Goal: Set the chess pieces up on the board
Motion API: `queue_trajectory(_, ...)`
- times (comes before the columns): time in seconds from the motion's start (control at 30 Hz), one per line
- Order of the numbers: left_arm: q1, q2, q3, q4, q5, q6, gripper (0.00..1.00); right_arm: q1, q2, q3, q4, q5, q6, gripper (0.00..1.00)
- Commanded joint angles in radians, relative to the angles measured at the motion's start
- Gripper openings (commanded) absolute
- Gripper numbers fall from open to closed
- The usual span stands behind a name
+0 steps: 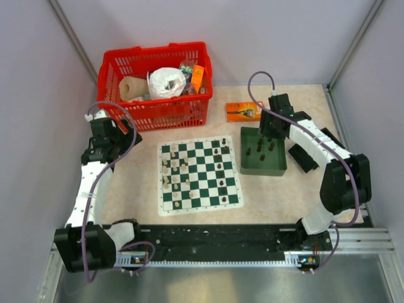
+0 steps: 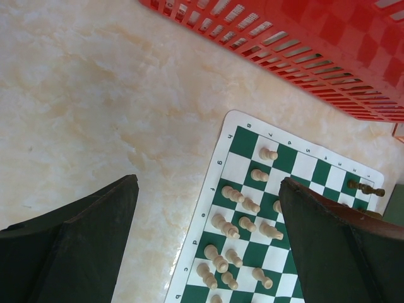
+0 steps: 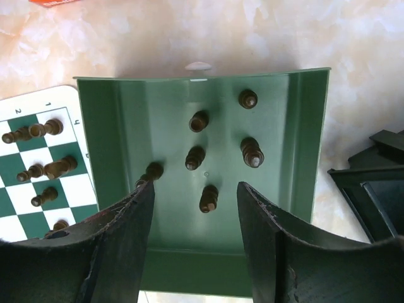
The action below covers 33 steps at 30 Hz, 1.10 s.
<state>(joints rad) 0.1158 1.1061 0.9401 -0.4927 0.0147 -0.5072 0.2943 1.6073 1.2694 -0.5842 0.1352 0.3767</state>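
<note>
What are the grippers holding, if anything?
Nothing. The left gripper is open beside the board; the right gripper is open above dark pieces in the green tray.

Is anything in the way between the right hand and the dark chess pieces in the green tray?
Nothing visible. The right hand hangs open right above the green tray, and the dark chess pieces stand uncovered below it.
</note>
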Motion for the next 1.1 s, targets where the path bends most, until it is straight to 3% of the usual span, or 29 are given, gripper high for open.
queue_trajectory(0.0, 0.001, -0.005, 0.012, 0.036, 0.014, -0.007, 0.99, -0.040, -0.023, -0.004, 0.020, 0.024, 0.013, 0.55)
queue_trajectory(0.3, -0.001, 0.003, 0.012, 0.046, 0.028, -0.011, 0.99, -0.043, 0.015, 0.001, 0.032, -0.086, -0.005, 0.50)
queue_trajectory(1.07, 0.001, -0.012, 0.002, 0.034, 0.008, -0.007, 0.99, 0.026, 0.193, 0.010, 0.032, -0.031, -0.027, 0.41)
